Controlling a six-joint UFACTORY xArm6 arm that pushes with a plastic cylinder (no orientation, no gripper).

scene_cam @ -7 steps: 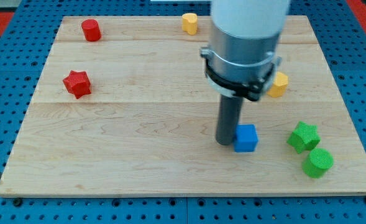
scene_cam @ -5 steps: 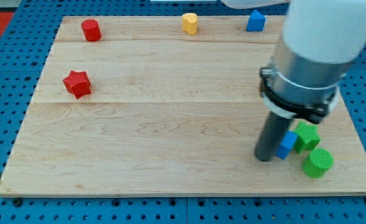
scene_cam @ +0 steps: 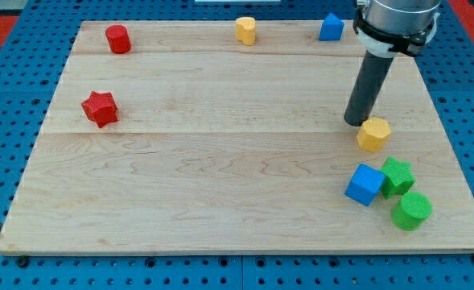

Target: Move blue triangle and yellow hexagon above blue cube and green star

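Wooden board point(scene_cam: 180, 161) is hosting the yellow-hexagon step: my tip point(scene_cam: 355, 122), a bare rod with no jaws, is touching the yellow hexagon point(scene_cam: 373, 134) just right-below it, blue cube point(scene_cam: 364, 184) and green star point(scene_cam: 397, 176) lying lower, blue triangle point(scene_cam: 330, 27) waiting far above for pushing next.

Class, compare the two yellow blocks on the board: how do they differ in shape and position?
Shape: the yellow hexagon has flat angled sides, while the other yellow block looks rounded, its exact shape unclear.
Position: the hexagon sits toward the view's right, just above the blue cube and green star; the other sits at the view's top edge.
Contact: my tip is right beside the hexagon, far from the other.
Both are yellow and similar in size.
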